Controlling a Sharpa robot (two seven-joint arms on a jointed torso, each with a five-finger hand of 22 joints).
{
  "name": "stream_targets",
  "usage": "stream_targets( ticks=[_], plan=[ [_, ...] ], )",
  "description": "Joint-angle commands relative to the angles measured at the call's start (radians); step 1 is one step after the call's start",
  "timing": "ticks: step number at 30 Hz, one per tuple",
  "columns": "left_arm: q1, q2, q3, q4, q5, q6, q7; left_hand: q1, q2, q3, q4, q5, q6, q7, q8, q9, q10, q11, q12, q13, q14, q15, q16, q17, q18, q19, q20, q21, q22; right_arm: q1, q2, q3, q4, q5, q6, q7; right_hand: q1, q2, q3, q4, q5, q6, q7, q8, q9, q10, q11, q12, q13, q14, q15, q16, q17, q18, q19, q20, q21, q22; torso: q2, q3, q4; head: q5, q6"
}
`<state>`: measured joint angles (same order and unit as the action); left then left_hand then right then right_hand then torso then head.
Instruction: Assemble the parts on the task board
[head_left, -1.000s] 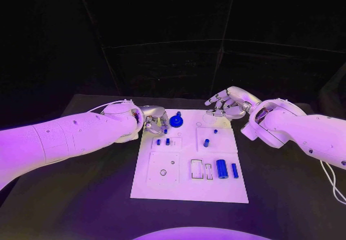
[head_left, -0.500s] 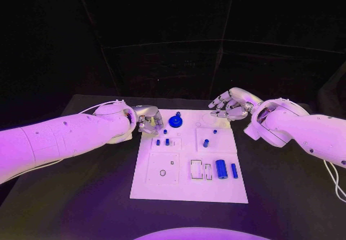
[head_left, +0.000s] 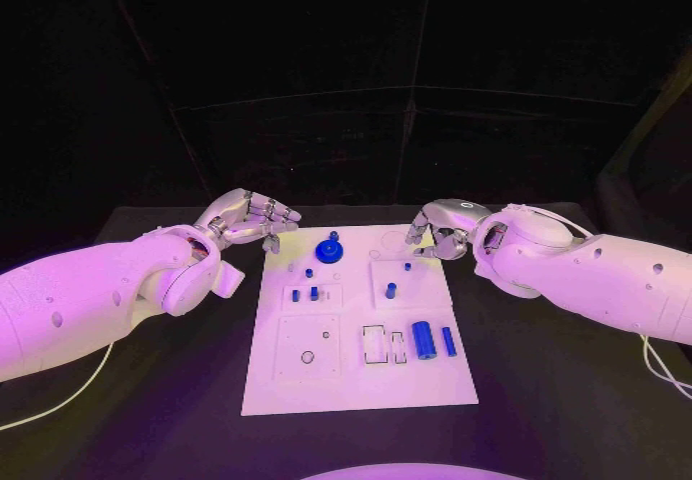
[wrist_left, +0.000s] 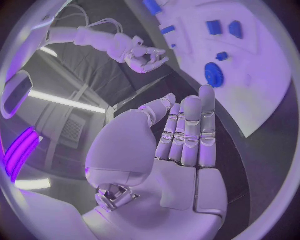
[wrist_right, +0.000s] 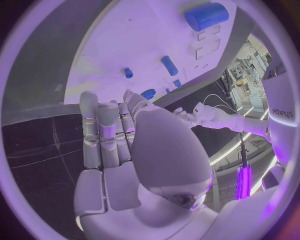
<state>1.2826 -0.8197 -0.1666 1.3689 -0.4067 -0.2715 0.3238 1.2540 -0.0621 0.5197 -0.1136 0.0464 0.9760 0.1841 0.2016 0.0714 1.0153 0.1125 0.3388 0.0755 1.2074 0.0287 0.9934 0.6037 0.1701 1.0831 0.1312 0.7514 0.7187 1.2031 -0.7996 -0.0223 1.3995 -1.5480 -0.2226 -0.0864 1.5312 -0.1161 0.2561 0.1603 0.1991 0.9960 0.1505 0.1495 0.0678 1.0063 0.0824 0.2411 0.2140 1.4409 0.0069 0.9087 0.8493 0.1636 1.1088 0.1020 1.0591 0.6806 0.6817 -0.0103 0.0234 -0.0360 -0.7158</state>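
The white task board (head_left: 358, 375) lies mid-table. On it are a blue gear-like part (head_left: 330, 249), small blue pegs (head_left: 389, 290), two short blue pieces (head_left: 306, 294), a thick blue cylinder (head_left: 424, 339) and a thin blue bar (head_left: 449, 341). My left hand (head_left: 257, 218) hovers off the board's far left corner, fingers straight and holding nothing; its wrist view shows the flat palm (wrist_left: 181, 150) with the gear (wrist_left: 214, 74) beyond. My right hand (head_left: 437, 232) hangs at the far right corner, empty, its fingers (wrist_right: 106, 135) extended toward the board (wrist_right: 144, 45).
Empty rectangular slots (head_left: 382, 343) and a round hole (head_left: 307, 356) mark the board's near half. Black table (head_left: 577, 380) surrounds the board on both sides. My two forearms flank the board's far half.
The camera has shifted. My left hand has drawn back from the small parts by the gear, out past the board's far left corner. My right hand stays near the far right corner.
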Motion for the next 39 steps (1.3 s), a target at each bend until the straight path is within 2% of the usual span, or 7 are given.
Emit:
stream_targets(
  ticks=[1,7,11,19,31,35,39],
  plan=[
    [-0.002,-0.008,0.000,0.025,0.373,0.021,0.173,-0.002,0.006,-0.011,0.001,0.003,0.006,-0.001,0.008,0.001,0.006,-0.001,0.007,0.001,-0.011,-0.001,-0.015,-0.019,0.014,-0.008,0.000,-0.010,-0.007,-0.006,0.004,0.001,0.000,-0.162,0.028,-0.051,-0.002,-0.013,0.012,-0.002,-0.006,0.007,0.000,-0.011,-0.001,0.005,0.010,-0.013,-0.024,0.009,0.000,0.009,0.008,-0.002,0.010,0.000,0.010,0.009,0.000,-0.0011,-0.0011,-0.012,0.005],
    [-0.005,-0.017,0.000,0.043,0.430,0.038,0.198,0.000,0.006,-0.020,0.001,0.003,0.004,-0.001,0.012,0.001,0.004,-0.001,0.012,0.002,-0.016,-0.001,-0.022,-0.026,0.014,-0.010,-0.001,-0.020,-0.014,-0.020,0.013,0.000,0.006,-0.198,0.043,-0.055,-0.007,-0.019,0.028,-0.010,-0.006,0.005,0.003,-0.025,-0.001,0.010,0.013,-0.028,-0.055,0.014,0.002,0.018,0.017,-0.004,0.016,0.001,0.017,0.019,0.001,0.0017,-0.0037,-0.002,0.009],
    [-0.006,-0.018,0.000,0.038,0.439,0.041,0.201,-0.003,0.005,-0.028,0.003,0.003,0.002,0.000,0.014,0.000,0.003,0.000,0.014,0.002,-0.018,0.000,-0.026,-0.030,0.014,-0.011,0.000,-0.026,-0.018,-0.027,0.017,0.000,0.009,-0.208,0.062,-0.054,-0.009,-0.019,0.035,-0.014,-0.006,0.006,0.004,-0.030,-0.001,0.012,0.015,-0.033,-0.067,0.014,0.003,0.019,0.018,-0.004,0.015,0.001,0.018,0.020,0.001,0.0000,-0.0004,-0.003,0.008],
    [-0.007,-0.021,0.000,0.031,0.444,0.036,0.203,-0.019,0.003,-0.064,0.017,0.003,-0.005,0.001,0.018,-0.001,-0.004,0.002,0.021,0.002,-0.019,0.002,-0.031,-0.040,0.013,-0.008,0.003,-0.043,-0.031,-0.036,0.019,0.000,0.021,-0.210,0.079,-0.045,-0.008,-0.020,0.049,-0.022,-0.006,0.008,0.007,-0.037,0.000,0.019,0.017,-0.040,-0.085,0.014,0.004,0.016,0.016,-0.003,0.014,0.002,0.018,0.019,0.002,0.0003,-0.0034,0.000,0.003],
    [-0.007,-0.020,0.000,0.026,0.445,0.021,0.211,-0.021,0.005,-0.098,0.025,0.002,-0.019,0.004,0.020,-0.002,-0.016,0.005,0.028,0.002,-0.017,0.005,-0.033,-0.048,0.013,0.000,0.005,-0.059,-0.045,-0.042,0.034,0.000,0.017,-0.200,0.085,-0.033,-0.007,-0.017,0.086,-0.041,-0.016,0.017,0.012,-0.049,0.000,0.034,0.019,-0.051,-0.119,0.014,0.005,0.021,0.021,-0.004,0.014,0.004,0.024,0.026,0.002,0.0003,-0.0018,-0.002,-0.001],
    [-0.007,-0.019,0.000,0.025,0.445,0.022,0.210,-0.021,0.005,-0.098,0.025,0.002,-0.019,0.004,0.020,-0.002,-0.016,0.005,0.028,0.002,-0.017,0.005,-0.033,-0.048,0.013,0.000,0.005,-0.059,-0.045,-0.044,0.040,0.000,0.012,-0.198,0.092,-0.031,-0.006,-0.011,0.110,-0.050,-0.028,0.027,0.013,-0.050,0.002,0.051,0.019,-0.050,-0.130,0.023,0.004,0.050,0.050,-0.009,0.032,0.003,0.047,0.060,0.002,0.0007,-0.0018,-0.003,-0.002],
    [-0.008,-0.019,0.000,0.024,0.445,0.024,0.208,-0.019,0.008,-0.103,0.026,0.002,-0.021,0.005,0.021,-0.002,-0.018,0.005,0.029,0.002,-0.018,0.005,-0.033,-0.050,0.013,0.002,0.005,-0.063,-0.047,-0.046,0.043,0.000,0.009,-0.198,0.101,-0.035,-0.012,-0.003,0.138,-0.061,-0.036,0.060,0.004,-0.041,0.007,0.094,0.009,-0.042,-0.138,0.036,-0.001,0.091,0.088,-0.022,0.072,0.001,0.097,0.136,0.002,0.0003,-0.0020,-0.004,-0.003]
  ],
)
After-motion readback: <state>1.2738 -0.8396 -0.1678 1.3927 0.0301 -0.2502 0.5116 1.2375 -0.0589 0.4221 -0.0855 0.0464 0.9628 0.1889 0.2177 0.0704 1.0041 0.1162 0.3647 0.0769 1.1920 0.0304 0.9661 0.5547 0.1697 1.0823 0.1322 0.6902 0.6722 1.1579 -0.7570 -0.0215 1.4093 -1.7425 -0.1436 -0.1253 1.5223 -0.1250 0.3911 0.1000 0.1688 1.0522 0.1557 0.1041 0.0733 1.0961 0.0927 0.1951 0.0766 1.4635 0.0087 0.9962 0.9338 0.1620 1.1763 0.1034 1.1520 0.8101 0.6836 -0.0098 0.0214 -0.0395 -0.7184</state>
